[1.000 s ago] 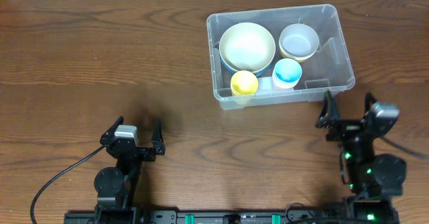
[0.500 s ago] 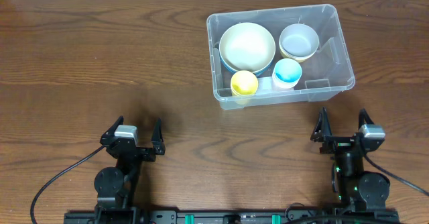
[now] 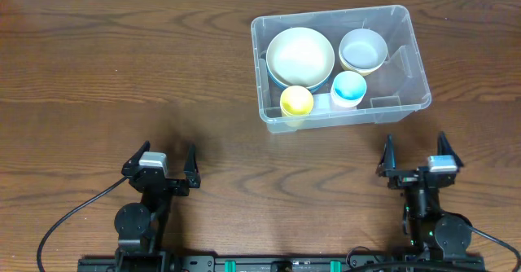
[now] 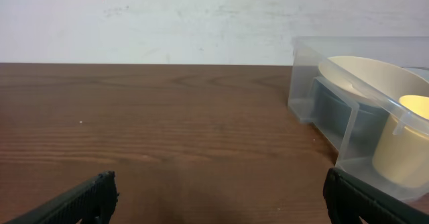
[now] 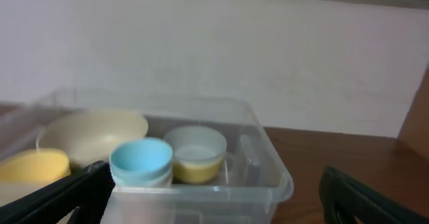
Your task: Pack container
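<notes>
1 container [image 3: 419, 60]; 3 bowls [image 3: 300, 54]; 2 cups [image 3: 296, 101].

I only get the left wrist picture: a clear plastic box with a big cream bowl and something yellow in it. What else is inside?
Observer: The overhead view shows a small light-blue plastic cup in the clear rectangular plastic container, beside the small yellow plastic cup.
Operator: Anything more?
Observer: A small pale-yellow bowl with a whitish inside, to the right of the large cream bowl.
Operator: Is the other arm holding anything?
Observer: No, the right tool stands open and empty, on the near side of the container, clear of it.
</notes>
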`<state>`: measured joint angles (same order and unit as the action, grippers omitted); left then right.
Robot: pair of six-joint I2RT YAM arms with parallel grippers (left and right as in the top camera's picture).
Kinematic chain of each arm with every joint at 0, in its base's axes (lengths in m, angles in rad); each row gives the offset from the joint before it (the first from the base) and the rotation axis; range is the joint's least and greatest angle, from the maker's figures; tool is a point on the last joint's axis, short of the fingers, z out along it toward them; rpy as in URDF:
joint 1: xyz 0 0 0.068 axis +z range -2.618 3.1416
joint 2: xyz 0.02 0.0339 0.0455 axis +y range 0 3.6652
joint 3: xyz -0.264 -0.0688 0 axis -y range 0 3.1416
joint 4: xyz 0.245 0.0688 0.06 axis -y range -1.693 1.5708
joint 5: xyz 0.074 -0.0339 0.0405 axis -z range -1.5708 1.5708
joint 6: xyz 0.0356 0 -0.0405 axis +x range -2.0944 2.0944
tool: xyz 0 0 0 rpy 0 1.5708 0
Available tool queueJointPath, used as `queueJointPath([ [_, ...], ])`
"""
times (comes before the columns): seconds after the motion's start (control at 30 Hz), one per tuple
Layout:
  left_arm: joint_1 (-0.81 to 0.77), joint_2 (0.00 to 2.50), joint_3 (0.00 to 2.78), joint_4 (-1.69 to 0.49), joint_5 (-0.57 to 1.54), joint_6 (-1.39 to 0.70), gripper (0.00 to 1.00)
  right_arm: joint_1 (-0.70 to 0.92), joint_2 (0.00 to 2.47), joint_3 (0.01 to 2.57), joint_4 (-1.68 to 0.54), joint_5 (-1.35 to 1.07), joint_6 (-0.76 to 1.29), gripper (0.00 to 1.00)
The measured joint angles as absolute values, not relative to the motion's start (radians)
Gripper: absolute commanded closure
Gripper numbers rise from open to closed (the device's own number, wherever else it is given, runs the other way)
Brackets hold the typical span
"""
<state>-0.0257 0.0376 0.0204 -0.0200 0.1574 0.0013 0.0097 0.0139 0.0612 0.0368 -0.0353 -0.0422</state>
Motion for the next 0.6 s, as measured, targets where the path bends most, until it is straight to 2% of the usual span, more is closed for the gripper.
queueJointPath([
  [0.33,-0.026,0.038,0.02,-0.02,0.157,0.001,0.02,0.01,0.012,0.008,-0.065,-0.056,-0.099,0.01],
  [0.6,-0.026,0.038,0.02,-0.02,0.157,0.001,0.02,0.01,0.012,0.007,-0.065,-0.056,-0.107,0.01],
])
